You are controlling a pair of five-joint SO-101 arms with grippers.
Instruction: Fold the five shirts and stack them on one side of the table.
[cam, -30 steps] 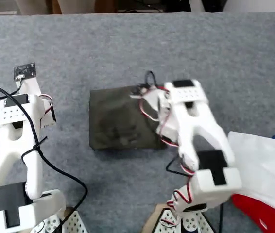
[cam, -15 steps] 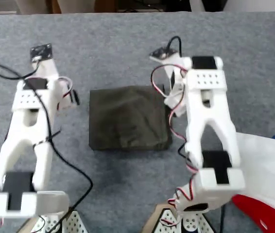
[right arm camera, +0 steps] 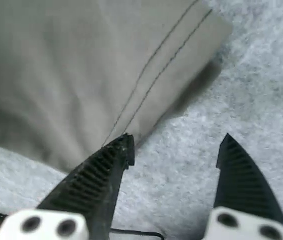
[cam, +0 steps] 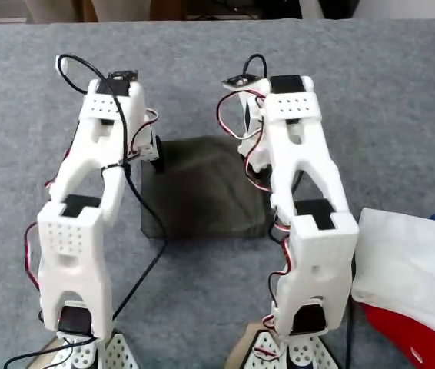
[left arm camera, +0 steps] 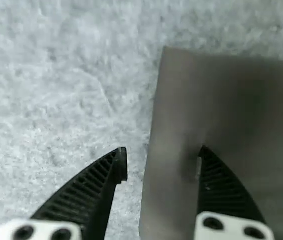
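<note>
Left gripper (left arm camera: 161, 167) jaws spread, straddling one side edge of the folded shirt (left arm camera: 231, 125): one finger over the cloth, the other over bare grey felt table cover (left arm camera: 56, 100). Can't tell if the tips touch down. Right gripper (right arm camera: 176, 150) also spread, at the opposite side of the shirt near a corner, with one finger at the hem edge and the other over bare felt. So the shirt lies flat between the two grippers, under both wrists. Around: a white garment (cam: 417, 261) is heaped just outside the right arm near its base, with a red garment (cam: 410, 338) under and in front of it, both well apart from the grippers. A black cable (cam: 152, 231) hangs off the left arm and passes the shirt corner nearest that arm's base. Red, white and black wires (cam: 237, 115) loop at the right arm's wrist above the shirt's far corner. In the high view both arms cover the shirt's side edges. Shirt look: dark olive, folded to a neat rectangle, mostly smooth with faint creases. A double line of stitching runs along the hem by the right gripper.
</note>
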